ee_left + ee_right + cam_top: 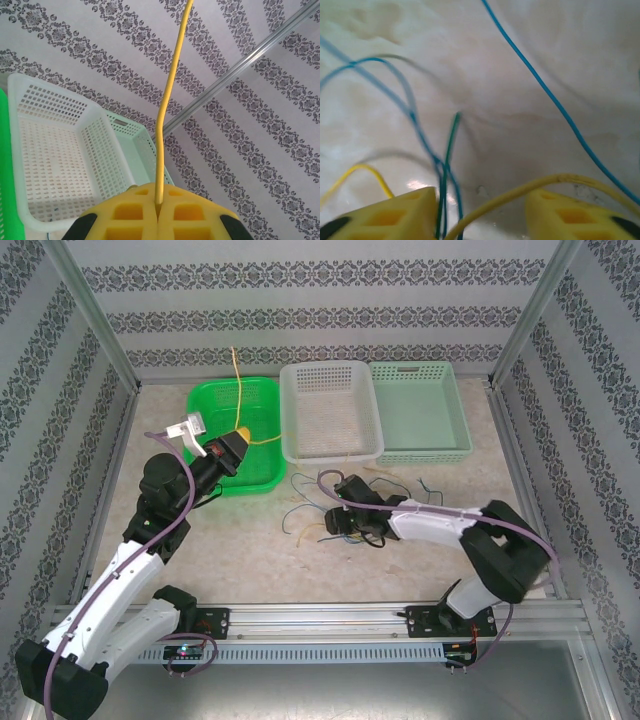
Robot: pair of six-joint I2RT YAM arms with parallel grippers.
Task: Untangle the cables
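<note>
My left gripper hovers over the green basket, shut on a yellow cable that rises toward the back wall. In the left wrist view that yellow cable sticks straight up from between the closed yellow pads. The other cables lie tangled on the table in front of the white basket. My right gripper is low over the tangle and open. A green cable, a blue cable and a yellow cable run between its fingers.
A white basket and a mint basket stand side by side at the back, right of the green one. Patterned walls and metal frame posts close in the table on three sides.
</note>
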